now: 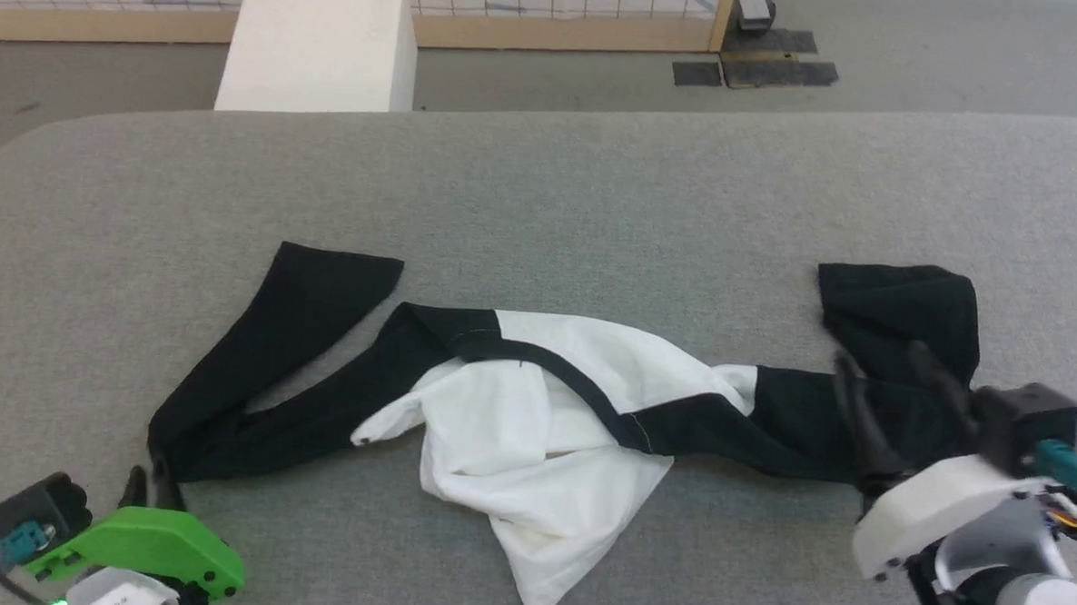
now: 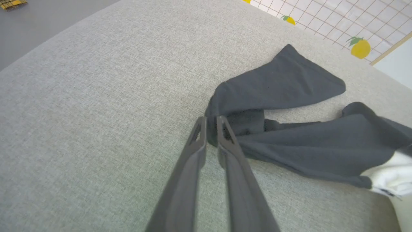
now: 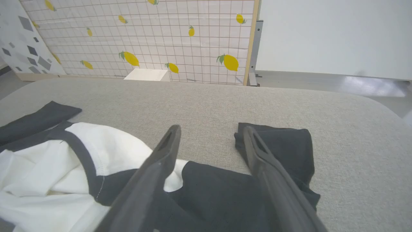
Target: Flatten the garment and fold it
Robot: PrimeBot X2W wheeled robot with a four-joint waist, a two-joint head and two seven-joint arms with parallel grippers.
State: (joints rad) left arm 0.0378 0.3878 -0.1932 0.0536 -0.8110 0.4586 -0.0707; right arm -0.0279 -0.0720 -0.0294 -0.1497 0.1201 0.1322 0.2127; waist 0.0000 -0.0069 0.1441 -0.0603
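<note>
Left jaws: the left gripper (image 2: 211,120) is nearly closed, with just a slim gap between its fingers; the tips are right at the bunched fold of the left sleeve (image 2: 276,83); from here I cannot tell whether they pinch the black cloth, merely rest against it or don't touch it at all.
Right jaws: the right gripper (image 3: 212,132) is spread wide and holds nothing; its fingers hang over the right sleeve (image 1: 902,309), one to each side of the black cloth near the cuff; I cannot say whether they touch it.
Garment: the garment (image 1: 534,402) lies strung out across the near half of the table (image 1: 544,184), a sleeve reaching toward each arm; the left sleeve is doubled back on itself in a V; the white body (image 1: 549,485) is crumpled in the middle, one corner trailing toward the near edge.
Step in hand: flattening, I'd say, and early in it; the sleeves are being drawn outward, and no fold is made yet.
Next move: it looks as if the right gripper should come down and close on its sleeve; then both ends need pulling apart and the rumpled white body spreading flat; a thin shirt like this could slip out of a shallow pinch.
</note>
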